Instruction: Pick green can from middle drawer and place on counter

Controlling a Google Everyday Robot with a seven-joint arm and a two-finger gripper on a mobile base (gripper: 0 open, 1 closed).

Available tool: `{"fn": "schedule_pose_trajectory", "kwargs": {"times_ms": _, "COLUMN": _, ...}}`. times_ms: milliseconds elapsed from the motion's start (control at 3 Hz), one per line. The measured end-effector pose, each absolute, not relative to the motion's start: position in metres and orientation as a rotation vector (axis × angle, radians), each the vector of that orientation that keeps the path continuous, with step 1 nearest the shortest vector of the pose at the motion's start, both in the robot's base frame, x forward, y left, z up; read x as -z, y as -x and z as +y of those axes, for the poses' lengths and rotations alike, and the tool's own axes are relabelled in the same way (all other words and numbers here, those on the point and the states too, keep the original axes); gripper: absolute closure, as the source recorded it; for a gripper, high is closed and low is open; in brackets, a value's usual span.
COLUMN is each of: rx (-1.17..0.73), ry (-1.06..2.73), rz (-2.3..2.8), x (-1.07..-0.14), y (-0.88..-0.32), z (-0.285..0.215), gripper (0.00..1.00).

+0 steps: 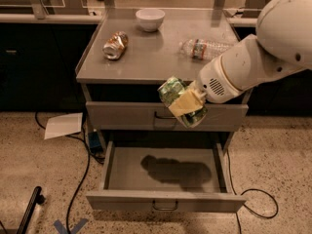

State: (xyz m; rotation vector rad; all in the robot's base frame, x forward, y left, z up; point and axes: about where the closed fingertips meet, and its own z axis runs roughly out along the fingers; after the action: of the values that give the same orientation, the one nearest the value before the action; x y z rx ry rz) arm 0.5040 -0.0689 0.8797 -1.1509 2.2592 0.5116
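Hand (186,104) clamped on the green can (170,89), which hangs tilted in the air in front of the shut upper drawer (122,115). It is above the open middle drawer (126,177) and just out from and a little higher than the near edge of the surface (156,57). The pick looks done and the carry is in hand. The next move calls for clearing that edge, then setting down on bare grey between the dented can (115,45) at left and the plastic bottle (204,48) at right.
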Motion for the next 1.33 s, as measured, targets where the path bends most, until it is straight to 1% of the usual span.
{"fn": "schedule_pose_trajectory", "kwargs": {"times_ms": 333, "rx": -0.506, "ry": 1.187, "rz": 2.225, "x": -0.885, "y": -0.512, "z": -0.058, "gripper": 1.0}}
{"fn": "schedule_pose_trajectory", "kwargs": {"times_ms": 667, "rx": -0.463, "ry": 1.253, "rz": 2.209, "x": -0.9, "y": -0.538, "z": -0.046, "gripper": 1.0}}
{"fn": "schedule_pose_trajectory", "kwargs": {"times_ms": 1333, "rx": -0.427, "ry": 1.364, "rz": 2.163, "x": -0.92, "y": -0.61, "z": 0.011, "gripper": 1.0}}
